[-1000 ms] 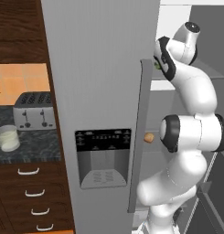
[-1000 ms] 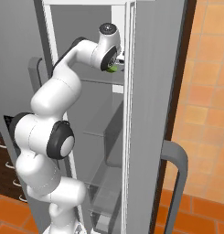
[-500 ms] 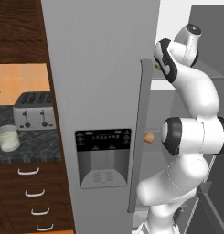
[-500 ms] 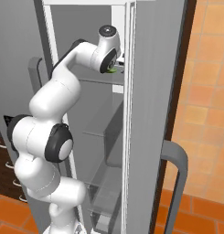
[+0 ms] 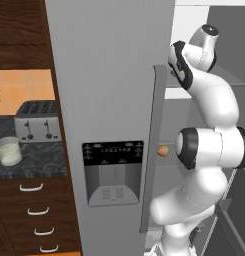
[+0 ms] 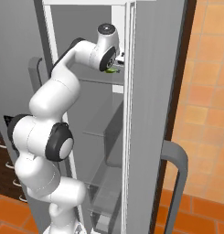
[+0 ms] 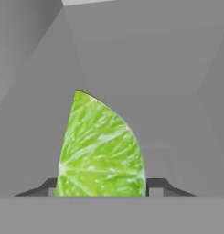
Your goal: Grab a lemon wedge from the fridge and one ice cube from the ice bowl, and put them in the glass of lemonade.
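Up on the fridge's upper shelf, the lemon wedge (image 7: 100, 148) stands right between the gripper's (image 7: 102, 185) two dark fingertips (image 7: 161, 184), one tip on each side, and it looks bright yellow-green against the grey inner wall. From the right base view the wedge (image 6: 113, 71) is a small green sliver at the end of the hand, deep inside the open fridge (image 6: 150, 91). The jaws sit close around the wedge, though whether they actually pinch it yet, I cannot tell. This is the lemon-picking step. Next call, by my reading: firm up the grip, draw straight back out past the door edge, then head for the glass of lemonade (image 5: 9, 151) on the counter beside the toaster (image 5: 38, 120).
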Controlling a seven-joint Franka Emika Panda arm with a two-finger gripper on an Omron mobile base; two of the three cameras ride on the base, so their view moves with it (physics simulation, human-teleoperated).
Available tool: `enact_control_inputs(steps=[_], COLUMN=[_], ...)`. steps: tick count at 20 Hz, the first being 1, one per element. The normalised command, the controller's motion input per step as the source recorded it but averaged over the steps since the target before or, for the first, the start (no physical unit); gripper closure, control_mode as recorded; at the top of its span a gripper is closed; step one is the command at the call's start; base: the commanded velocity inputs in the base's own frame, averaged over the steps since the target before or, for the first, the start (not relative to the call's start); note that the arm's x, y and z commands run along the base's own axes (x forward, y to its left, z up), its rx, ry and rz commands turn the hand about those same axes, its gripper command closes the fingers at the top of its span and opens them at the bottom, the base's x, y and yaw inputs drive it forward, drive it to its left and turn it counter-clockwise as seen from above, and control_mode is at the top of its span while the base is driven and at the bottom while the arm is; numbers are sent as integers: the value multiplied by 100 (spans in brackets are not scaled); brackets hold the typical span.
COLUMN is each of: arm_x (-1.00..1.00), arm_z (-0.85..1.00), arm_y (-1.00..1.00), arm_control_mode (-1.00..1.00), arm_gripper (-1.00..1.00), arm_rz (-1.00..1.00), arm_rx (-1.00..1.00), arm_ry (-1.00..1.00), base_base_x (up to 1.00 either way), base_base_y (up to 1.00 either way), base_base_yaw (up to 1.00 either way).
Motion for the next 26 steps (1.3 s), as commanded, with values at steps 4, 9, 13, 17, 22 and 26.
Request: enact_control_inputs(steps=[4,9,13,17,22,26], arm_x=[-8,-70,-100,-100,-100,-100], arm_z=[0,0,18,28,-12,-76], arm_y=[0,-6,-5,0,6,31], arm_control_mode=[-100,-100,-100,-100,-100,-100], arm_gripper=[100,100,100,100,100,100], arm_rz=[0,0,0,4,10,8], arm_rx=[0,0,0,-4,-12,-19], arm_ry=[0,-2,-5,2,8,0], base_base_x=[0,0,0,0,0,0], base_base_y=[0,0,0,0,0,0], base_base_yaw=[0,0,0,0,0,0])
